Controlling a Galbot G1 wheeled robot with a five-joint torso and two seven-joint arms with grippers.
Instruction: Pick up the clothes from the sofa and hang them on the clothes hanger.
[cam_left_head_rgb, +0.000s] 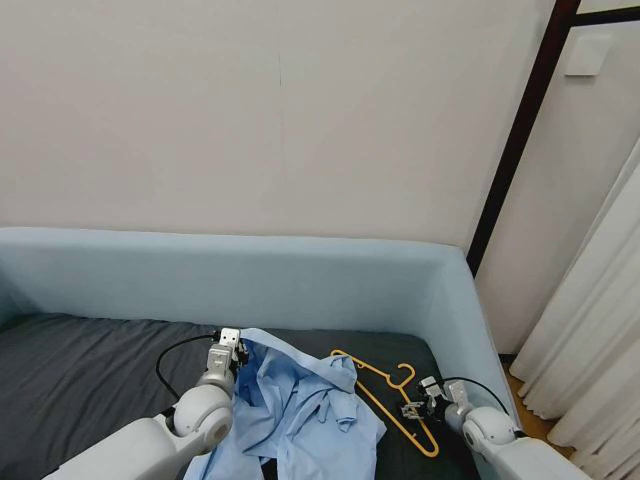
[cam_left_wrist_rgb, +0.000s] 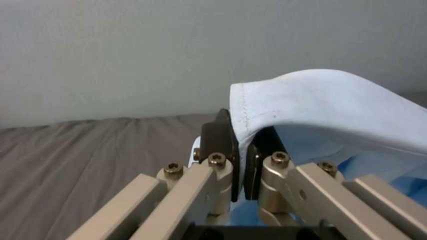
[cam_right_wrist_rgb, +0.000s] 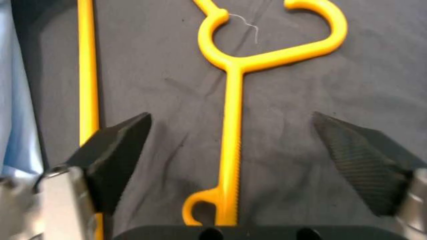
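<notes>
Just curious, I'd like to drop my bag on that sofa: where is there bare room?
The widest bare seat lies on the robot's left, bordered by backrest and shirt, which the left gripper pinches. The right end is crowded: hanger beside the shirt, open right gripper over it.

No writing, label, brand, number or sign is legible: none on the blue shirt (cam_left_head_rgb: 300, 415) at the left claw (cam_left_head_rgb: 233, 346), none on the yellow hanger (cam_right_wrist_rgb: 230, 100) just ahead of the right claw (cam_left_head_rgb: 410, 408).
</notes>
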